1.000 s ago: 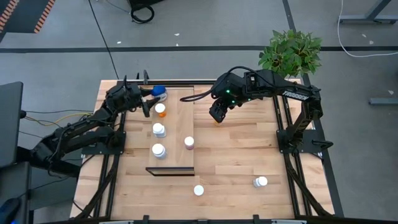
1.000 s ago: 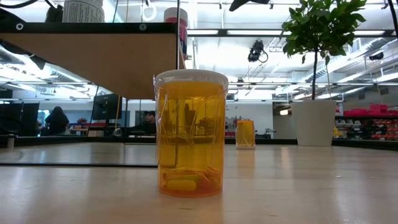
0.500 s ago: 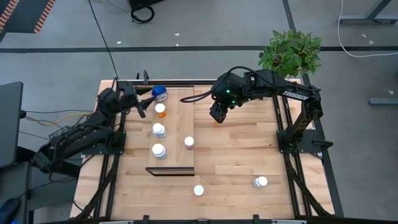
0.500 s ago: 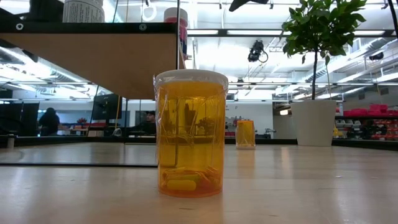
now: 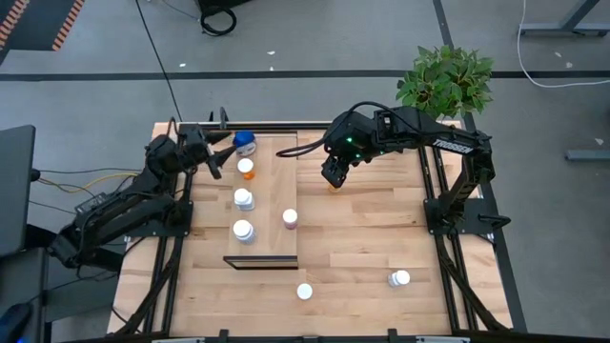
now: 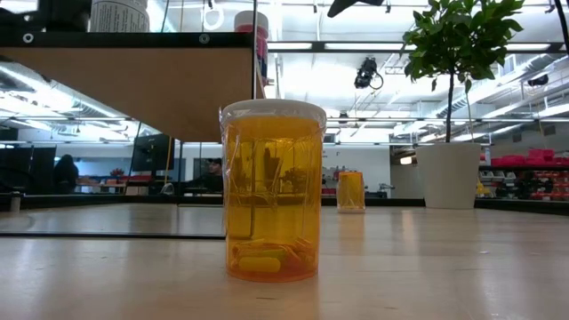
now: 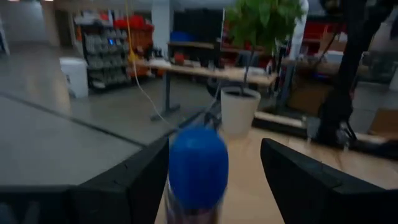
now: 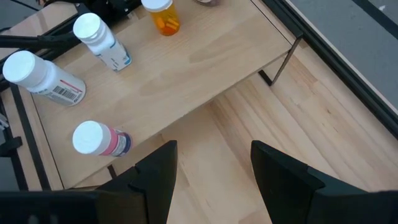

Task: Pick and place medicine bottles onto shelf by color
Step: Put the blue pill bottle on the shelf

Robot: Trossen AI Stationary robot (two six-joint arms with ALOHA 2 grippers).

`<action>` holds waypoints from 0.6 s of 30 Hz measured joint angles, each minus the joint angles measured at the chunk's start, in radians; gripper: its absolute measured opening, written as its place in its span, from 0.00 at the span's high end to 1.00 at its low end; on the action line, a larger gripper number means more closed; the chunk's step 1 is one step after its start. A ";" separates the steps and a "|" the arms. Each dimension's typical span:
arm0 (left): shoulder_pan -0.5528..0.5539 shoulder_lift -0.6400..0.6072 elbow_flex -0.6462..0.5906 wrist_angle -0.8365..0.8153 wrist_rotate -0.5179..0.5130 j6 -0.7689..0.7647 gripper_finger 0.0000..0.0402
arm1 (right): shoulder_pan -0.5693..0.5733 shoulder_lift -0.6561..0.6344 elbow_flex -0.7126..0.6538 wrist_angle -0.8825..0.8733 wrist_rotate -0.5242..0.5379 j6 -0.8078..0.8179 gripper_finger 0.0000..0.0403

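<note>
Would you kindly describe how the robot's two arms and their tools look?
Both arms are dark, almost black, built of jointed segments on dark frame bases. The left arm has dark cables running along it. The right arm shows a small green light near its wrist. The left tool and right tool each have two broad, flat, dark fingers.

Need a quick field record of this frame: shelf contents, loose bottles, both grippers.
shelf: five bottles on it
blue-capped bottle: shelf's far end, between open fingers of left gripper, not gripped
orange bottle on shelf: upright
white bottles: two, in line down the shelf
pink bottle: right edge
orange bottles off shelf: two, on the table
right gripper: open, empty, hovering right of the shelf
</note>
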 joint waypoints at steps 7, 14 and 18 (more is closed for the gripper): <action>0.000 0.005 0.111 -0.035 -0.068 0.074 0.35 | 0.000 0.000 0.000 0.000 0.004 -0.003 0.47; -0.004 0.106 0.125 -0.041 -0.125 0.074 0.36 | 0.000 0.000 0.000 0.013 0.055 -0.006 0.47; -0.026 0.156 0.125 -0.003 -0.125 0.070 0.38 | 0.000 0.000 0.000 0.014 0.055 -0.004 0.47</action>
